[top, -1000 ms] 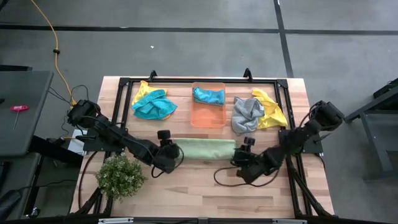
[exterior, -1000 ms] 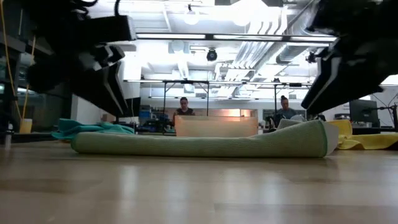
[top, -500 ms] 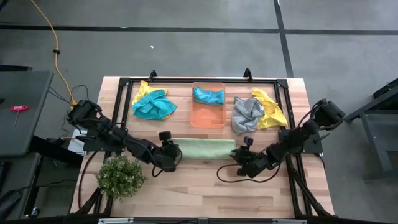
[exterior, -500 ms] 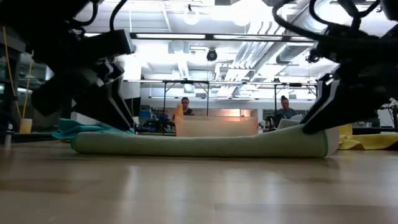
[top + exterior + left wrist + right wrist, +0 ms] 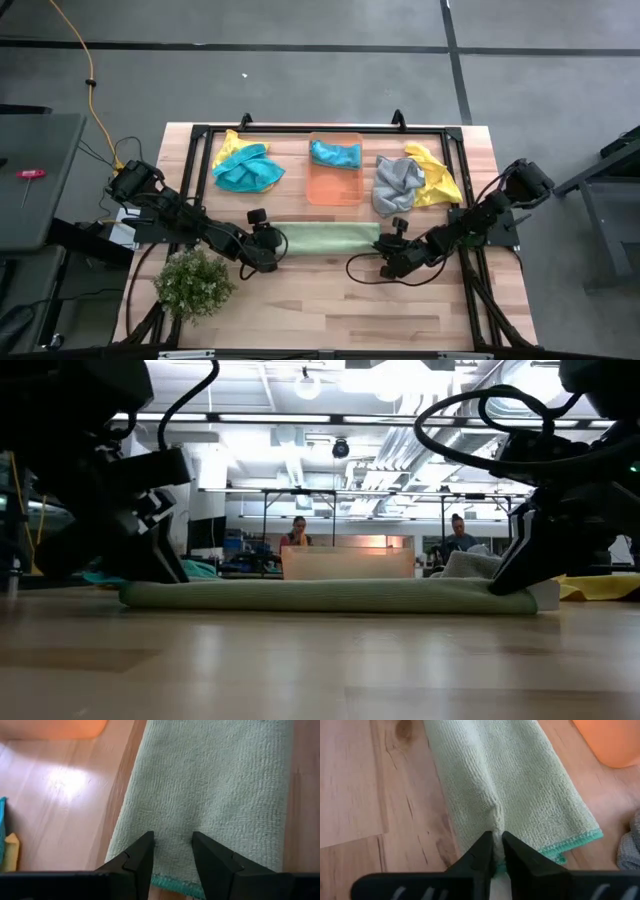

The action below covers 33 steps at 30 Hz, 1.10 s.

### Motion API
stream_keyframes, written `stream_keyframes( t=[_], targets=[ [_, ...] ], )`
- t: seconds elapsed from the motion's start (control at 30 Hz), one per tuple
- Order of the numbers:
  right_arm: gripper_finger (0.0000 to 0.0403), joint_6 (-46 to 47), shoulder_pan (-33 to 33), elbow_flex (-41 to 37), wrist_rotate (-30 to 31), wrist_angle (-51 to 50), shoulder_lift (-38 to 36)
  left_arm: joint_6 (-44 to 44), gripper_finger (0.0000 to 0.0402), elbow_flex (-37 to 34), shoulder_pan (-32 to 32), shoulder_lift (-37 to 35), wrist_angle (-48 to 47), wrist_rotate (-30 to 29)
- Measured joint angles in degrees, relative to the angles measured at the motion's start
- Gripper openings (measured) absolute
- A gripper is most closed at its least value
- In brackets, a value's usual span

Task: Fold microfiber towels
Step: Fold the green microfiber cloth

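Note:
A light green microfiber towel, folded into a long strip, lies flat along the middle of the table. My left gripper is low over the towel's left end with its fingers open, the cloth showing between them. My right gripper is down at the towel's right end, shut on a ridge of cloth. In the low view the left gripper and the right gripper stand at the two ends of the strip. My left gripper has its open fingertips over the top of the towel's left end, just inside the teal hem, slanting down. I cannot tell whether they touch the cloth. My right gripper pinches a small raised ridge of cloth between its two fingers, near the teal-hemmed right end. The fingers slant down from the table's near right side. The rest of the towel lies flat on the table.
An orange bin with a teal towel stands just beyond the strip. Teal and yellow towels lie at the far left, and grey and yellow towels at the far right. A bushy plant stands near the left arm.
Both grippers have sunk down onto the ends of the green towel. The right gripper has shut on the cloth at the right end. That end, which stood raised, now lies flat. The left gripper has stayed open.

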Motion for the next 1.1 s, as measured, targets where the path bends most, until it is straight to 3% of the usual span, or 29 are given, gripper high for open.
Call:
stream_keyframes(
  t=[0.53,0.83,1.1],
  targets=[
    [0.0158,-1.54,-0.32,0.3,-1.91,-4.22,-1.38,3.19,0.0124,0.02,-0.02,-0.01,-1.29,-1.2],
    [0.0168,-0.17,-0.27,7.0,-2.17,-22.06,-7.02,3.54,0.0124,-0.03,-0.02,-0.01,-1.27,-1.38],
    [0.0167,-9.28,1.1,8.24,-1.11,-11.14,-6.55,3.64,0.0124,-0.03,-0.02,-0.02,-1.22,-1.16]
  ],
)
